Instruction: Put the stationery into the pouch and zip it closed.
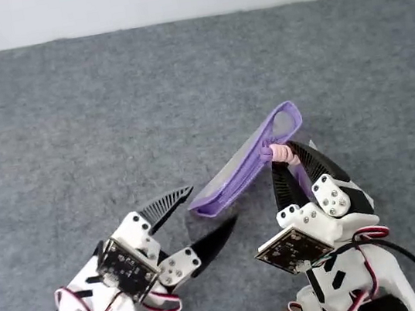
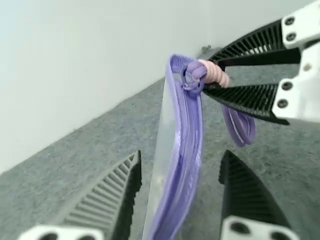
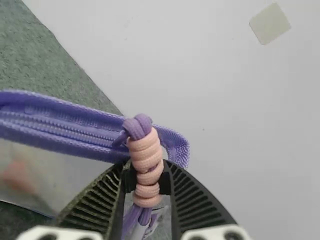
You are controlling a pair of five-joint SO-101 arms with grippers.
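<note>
While held above the grey table (image 1: pixel 71 129), purple pouch (image 1: pixel 242 169) slanting, long axis from near left to far right. At far end, right gripper (image 1: pixel 289 153) clamped on pink zipper pull (image 1: pixel 280 152); at near end, left gripper (image 1: pixel 213 204) spread wide around it.

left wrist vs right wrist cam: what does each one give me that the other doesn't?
Left wrist view: the left gripper, open, its fingers on either side of the pouch.
Right wrist view: a pale square patch on the wall.
Both: the purple pouch's zipper edge, and the right gripper shut on the pink zipper pull.
</note>
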